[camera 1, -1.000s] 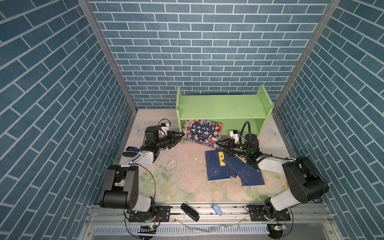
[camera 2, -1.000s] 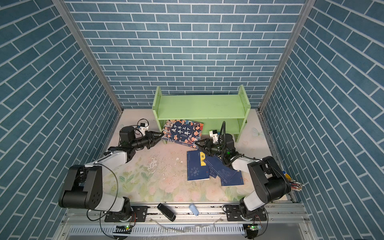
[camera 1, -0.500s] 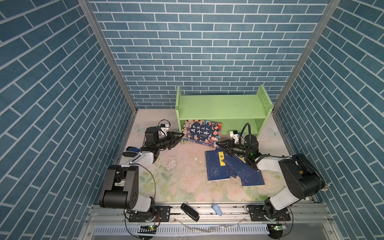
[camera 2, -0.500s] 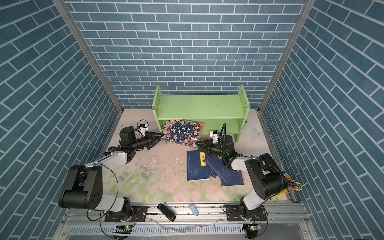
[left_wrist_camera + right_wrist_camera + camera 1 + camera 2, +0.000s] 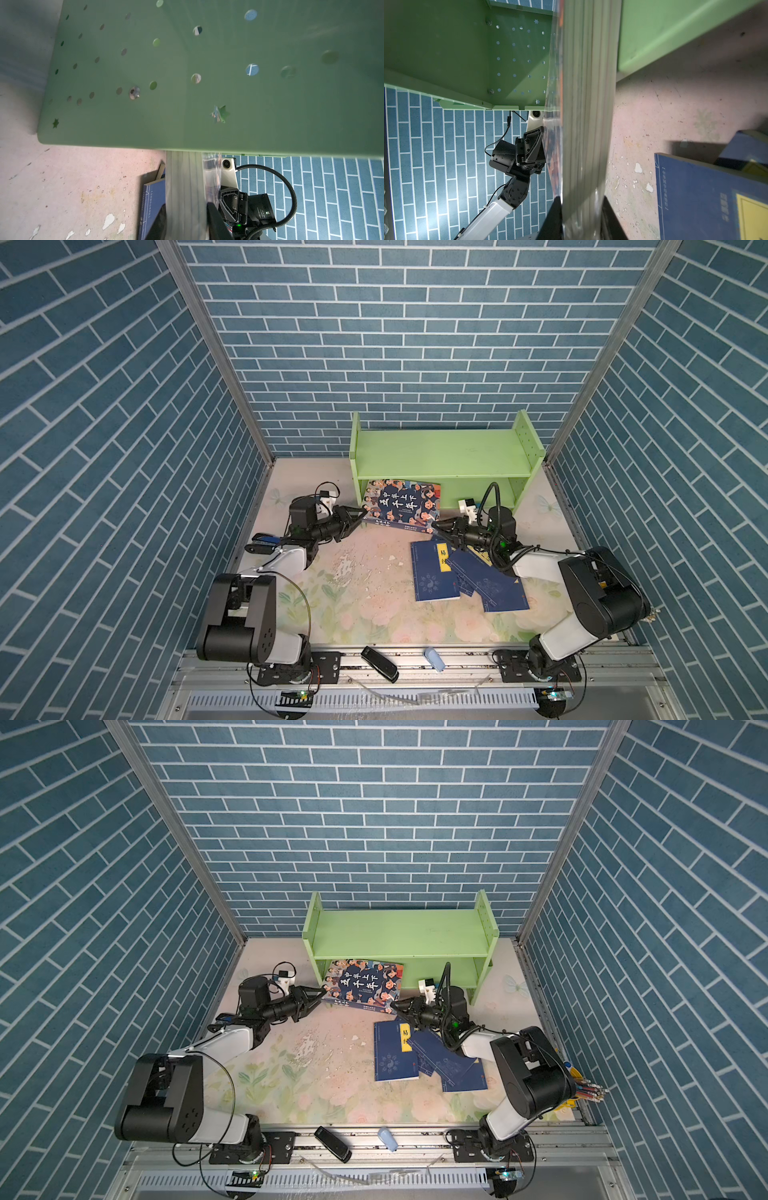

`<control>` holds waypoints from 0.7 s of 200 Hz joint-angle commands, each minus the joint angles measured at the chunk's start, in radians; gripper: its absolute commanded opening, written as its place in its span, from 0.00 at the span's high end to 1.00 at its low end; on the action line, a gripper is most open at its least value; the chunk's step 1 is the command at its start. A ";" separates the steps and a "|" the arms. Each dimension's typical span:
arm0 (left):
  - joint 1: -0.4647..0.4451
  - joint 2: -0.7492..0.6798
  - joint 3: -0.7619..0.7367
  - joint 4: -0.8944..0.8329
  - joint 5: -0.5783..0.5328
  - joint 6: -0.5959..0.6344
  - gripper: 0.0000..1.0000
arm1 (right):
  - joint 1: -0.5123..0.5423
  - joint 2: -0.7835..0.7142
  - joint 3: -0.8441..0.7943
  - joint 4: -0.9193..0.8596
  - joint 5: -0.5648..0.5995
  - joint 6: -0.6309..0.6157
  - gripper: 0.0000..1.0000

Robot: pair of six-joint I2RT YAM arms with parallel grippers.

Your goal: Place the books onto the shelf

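The large cartoon-covered book [image 5: 401, 502] [image 5: 365, 982] leans tilted in front of the lower tier of the light green shelf [image 5: 436, 452] [image 5: 399, 932]. My left gripper [image 5: 359, 516] [image 5: 320, 994] is shut on its left corner. My right gripper [image 5: 436, 526] [image 5: 395, 1006] is shut on its right corner. Each wrist view shows the book's page edge [image 5: 185, 197] [image 5: 583, 124] pinched between dark fingers [image 5: 216, 222] [image 5: 553, 218]. Thin navy books [image 5: 432, 572] [image 5: 392, 1052] with yellow labels lie overlapping on the table beneath the right arm.
A black oblong object [image 5: 379, 664] and a small pale blue object [image 5: 434, 657] lie on the front rail. A bundle of coloured pens [image 5: 586, 1090] sits by the right arm's base. Brick-patterned walls [image 5: 395, 344] close in three sides, and the shelf stands against the back one.
The right gripper has closed on the large book's right corner. The left gripper keeps its grip on the left corner, and the book has hardly shifted.
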 commanded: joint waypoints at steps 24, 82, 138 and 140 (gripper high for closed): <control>-0.006 -0.035 -0.020 0.000 -0.010 0.059 0.79 | -0.019 -0.036 0.061 0.037 0.041 -0.081 1.00; -0.007 -0.065 -0.002 -0.069 -0.002 0.098 0.39 | -0.039 -0.010 0.067 0.116 0.046 -0.051 1.00; -0.007 -0.103 0.069 -0.331 -0.039 0.272 0.35 | -0.057 0.056 0.088 0.227 0.041 0.009 1.00; -0.007 -0.105 0.073 -0.343 -0.041 0.279 0.35 | -0.058 0.058 0.087 0.231 0.040 0.012 1.00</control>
